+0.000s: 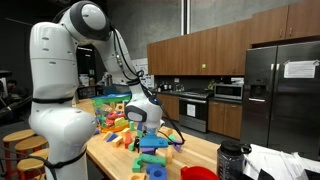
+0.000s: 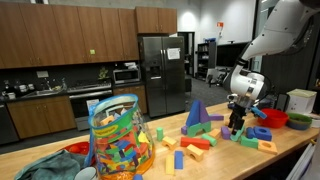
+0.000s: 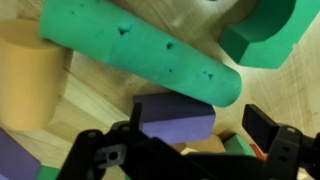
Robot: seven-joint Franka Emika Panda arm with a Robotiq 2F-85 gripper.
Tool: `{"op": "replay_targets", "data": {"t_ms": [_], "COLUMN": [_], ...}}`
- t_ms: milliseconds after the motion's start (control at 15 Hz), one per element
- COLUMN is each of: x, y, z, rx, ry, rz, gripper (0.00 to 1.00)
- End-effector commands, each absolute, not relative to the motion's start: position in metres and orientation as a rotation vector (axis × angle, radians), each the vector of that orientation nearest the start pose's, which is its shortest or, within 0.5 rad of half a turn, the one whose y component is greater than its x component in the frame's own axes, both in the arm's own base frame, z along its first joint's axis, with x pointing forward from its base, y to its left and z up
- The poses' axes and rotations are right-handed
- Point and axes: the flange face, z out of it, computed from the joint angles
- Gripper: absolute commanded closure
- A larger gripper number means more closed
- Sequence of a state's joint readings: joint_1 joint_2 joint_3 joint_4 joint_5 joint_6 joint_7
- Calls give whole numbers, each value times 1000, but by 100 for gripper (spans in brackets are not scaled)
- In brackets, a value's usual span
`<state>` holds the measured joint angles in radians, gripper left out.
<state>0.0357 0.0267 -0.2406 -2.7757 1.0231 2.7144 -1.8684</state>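
Robot arm (image 2: 262, 42) over a wooden desk (image 2: 292, 150) strewn with foam blocks. The jaws hang released and empty, just above a purple block (image 3: 176, 118) lying near one end of the desk. A green cylinder (image 3: 140, 50) lies against the block, and an orange block (image 3: 28, 80) sits nearby. Likely risk: the crowding. A descending jaw could strike the cylinder and roll it, or pinch two pieces together. Soft foam may also squash and slip.

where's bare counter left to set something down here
free: bare wooden countertop between the coloured foam block heap and the dark bottle, beside the red bowl. crowded: under the open end effector, around the green foam cylinder.
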Motion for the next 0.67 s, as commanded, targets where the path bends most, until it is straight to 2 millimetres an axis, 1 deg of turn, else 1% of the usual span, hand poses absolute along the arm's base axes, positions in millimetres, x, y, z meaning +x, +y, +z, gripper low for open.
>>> {"op": "replay_targets", "data": {"t_ms": [0, 333, 600], "x": [340, 335, 330], "y": [-119, -136, -150], "z": [195, 196, 198], "rx": [-2669, -2662, -2647], "ry": [-1023, -1055, -1083], "rz": [-432, -443, -410], "gripper": [0, 0, 0]}}
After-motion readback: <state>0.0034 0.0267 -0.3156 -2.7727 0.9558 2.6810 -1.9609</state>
